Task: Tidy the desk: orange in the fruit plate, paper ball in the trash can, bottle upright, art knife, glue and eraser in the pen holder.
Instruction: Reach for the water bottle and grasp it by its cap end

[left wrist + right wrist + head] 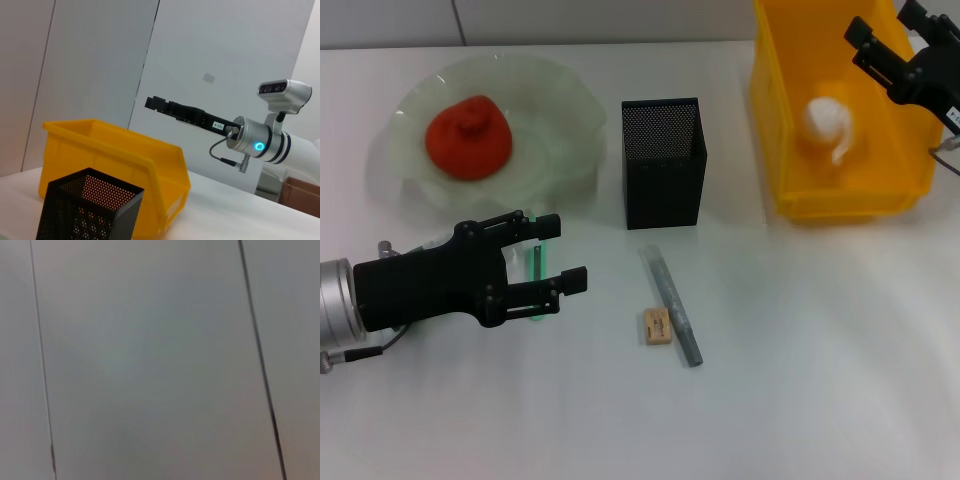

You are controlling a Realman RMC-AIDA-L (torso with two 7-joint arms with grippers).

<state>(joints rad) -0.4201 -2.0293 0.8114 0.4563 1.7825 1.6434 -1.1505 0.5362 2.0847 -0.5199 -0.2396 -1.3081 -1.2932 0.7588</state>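
Eraser (658, 327) could skid off across the counter (800, 380) if the left end effector (560, 252), fingers spread, clips its edge.

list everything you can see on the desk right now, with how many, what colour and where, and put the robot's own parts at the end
orange: one, red-orange, lying in the fruit plate.
fruit plate: one, pale green glass, far left of the desk.
pen holder: one, black mesh, upright at the middle, right of the plate.
trash can: one, yellow, far right.
paper ball: one, white, inside the trash can.
grey stick: one, grey, lying flat in front of the pen holder.
eraser: one, tan, just left of the grey stick.
green item: one, green, on the desk, partly hidden by the left tool.
left tool: black, open, near left over the green item.
right tool: black, above the trash can.
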